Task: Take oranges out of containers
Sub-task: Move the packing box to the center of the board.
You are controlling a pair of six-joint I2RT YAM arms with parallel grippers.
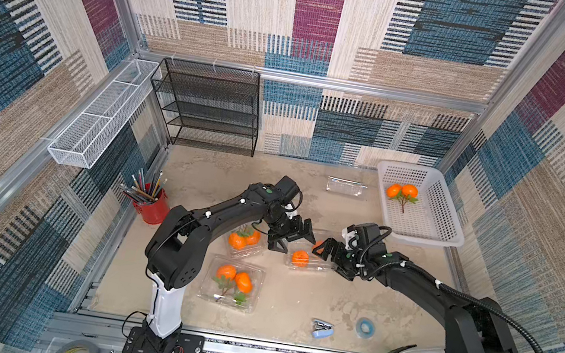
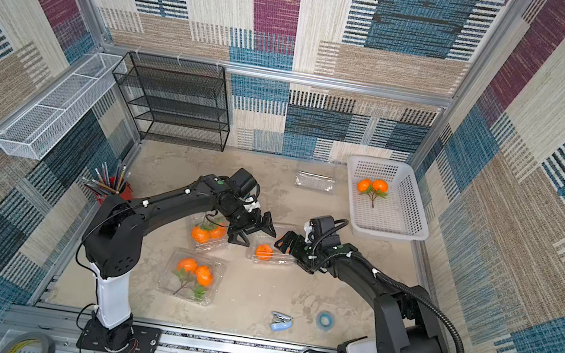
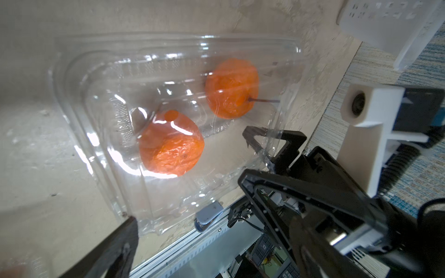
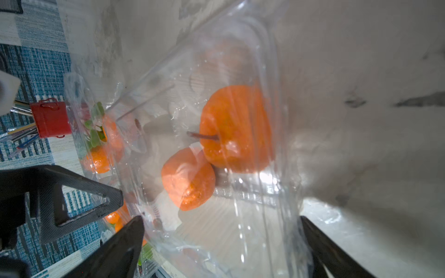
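Observation:
A clear container (image 1: pixel 305 258) near the table's middle holds two oranges (image 3: pixel 171 144) (image 3: pixel 232 89), seen through the plastic. My left gripper (image 1: pixel 295 240) hovers open over its left end, and its fingers (image 3: pixel 130 223) hold nothing. My right gripper (image 4: pixel 220 220) is open at the right end, with that end of the container (image 4: pixel 240 228) between its fingers. Two more containers (image 1: pixel 245 245) (image 1: pixel 230 284) with oranges lie to the left. An empty one (image 1: pixel 345 188) lies at the back.
A white basket (image 1: pixel 434 220) at the back right holds a pair of oranges (image 1: pixel 402 191). A red pencil cup (image 1: pixel 151 207) stands at the left edge. A stapler (image 1: pixel 321 329) and a tape roll (image 1: pixel 366 327) lie near the front. A black mesh shelf (image 1: pixel 212 110) stands at the back.

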